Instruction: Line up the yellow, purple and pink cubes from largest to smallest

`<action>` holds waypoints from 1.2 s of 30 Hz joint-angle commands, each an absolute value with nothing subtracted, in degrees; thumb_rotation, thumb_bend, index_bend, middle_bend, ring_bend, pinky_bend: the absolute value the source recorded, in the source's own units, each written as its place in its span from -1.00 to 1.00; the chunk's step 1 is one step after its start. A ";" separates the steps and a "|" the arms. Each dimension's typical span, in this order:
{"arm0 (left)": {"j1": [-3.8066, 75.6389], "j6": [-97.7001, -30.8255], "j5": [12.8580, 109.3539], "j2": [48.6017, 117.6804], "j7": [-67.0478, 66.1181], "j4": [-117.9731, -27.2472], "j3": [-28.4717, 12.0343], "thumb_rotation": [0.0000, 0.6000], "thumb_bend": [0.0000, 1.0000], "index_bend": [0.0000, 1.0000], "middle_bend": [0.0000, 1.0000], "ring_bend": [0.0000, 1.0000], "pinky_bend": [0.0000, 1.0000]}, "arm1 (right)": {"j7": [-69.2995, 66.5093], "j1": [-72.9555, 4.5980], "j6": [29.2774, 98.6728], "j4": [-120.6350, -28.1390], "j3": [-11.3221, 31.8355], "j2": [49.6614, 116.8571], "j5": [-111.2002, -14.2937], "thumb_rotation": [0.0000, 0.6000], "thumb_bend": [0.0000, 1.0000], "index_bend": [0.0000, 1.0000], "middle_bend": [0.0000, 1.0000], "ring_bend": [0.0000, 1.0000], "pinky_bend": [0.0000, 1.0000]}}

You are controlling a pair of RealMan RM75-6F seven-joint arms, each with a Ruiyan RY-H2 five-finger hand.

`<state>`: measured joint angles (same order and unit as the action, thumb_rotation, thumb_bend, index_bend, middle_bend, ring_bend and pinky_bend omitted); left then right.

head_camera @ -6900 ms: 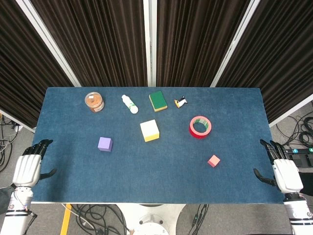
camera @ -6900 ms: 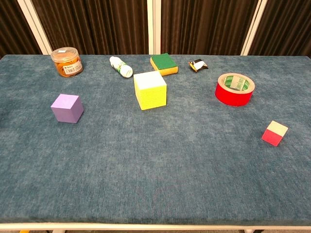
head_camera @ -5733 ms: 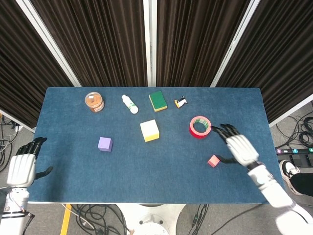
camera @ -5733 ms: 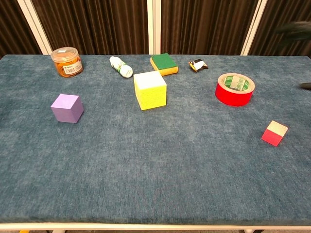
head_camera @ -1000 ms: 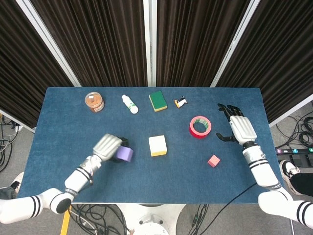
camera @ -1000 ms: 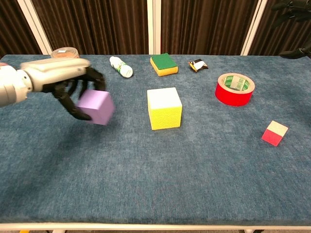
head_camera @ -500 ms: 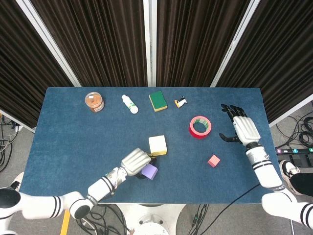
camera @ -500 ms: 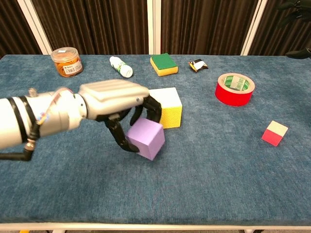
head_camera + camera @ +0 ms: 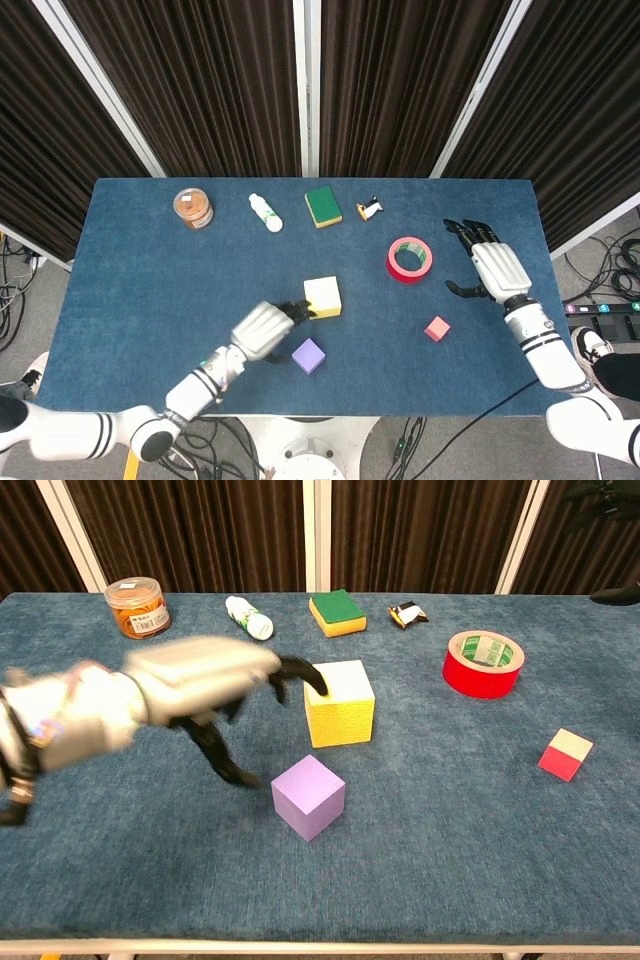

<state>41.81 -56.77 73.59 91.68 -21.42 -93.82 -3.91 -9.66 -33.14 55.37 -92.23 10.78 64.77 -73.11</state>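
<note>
I am finding no text that can be read. The jar (image 9: pixel 138 606) is carrying a white label, and the tape roll (image 9: pixel 483 664) is showing green print inside its core, both too small to make out.

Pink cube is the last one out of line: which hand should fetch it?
Right. The right hand is open just beyond the pink cube. The left hand is across the table, beside the purple cube.
</note>
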 commanded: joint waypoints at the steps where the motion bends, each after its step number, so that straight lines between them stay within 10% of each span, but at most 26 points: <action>1: 36.39 -64.11 74.43 85.79 -17.78 -95.27 -3.47 1.00 -0.85 -0.52 -0.51 -0.40 0.11 | -15.38 -32.89 56.92 -94.18 8.25 62.67 -83.52 1.00 -0.70 -1.00 -0.69 -1.00 -1.00; 15: 26.87 -71.04 64.08 75.80 -12.83 -90.58 -6.47 1.00 -0.85 -0.52 -0.51 -0.40 0.02 | -16.24 -44.82 50.67 -94.75 1.72 70.36 -106.26 1.00 -0.71 -0.85 -0.63 -1.00 -1.00; 36: 20.49 -73.87 64.87 73.07 -8.88 -92.40 -6.34 1.00 -0.85 -0.52 -0.51 -0.40 -0.02 | -5.30 -53.73 41.79 -83.78 0.24 85.71 -103.35 1.00 -0.71 -0.82 -0.68 -1.00 -1.00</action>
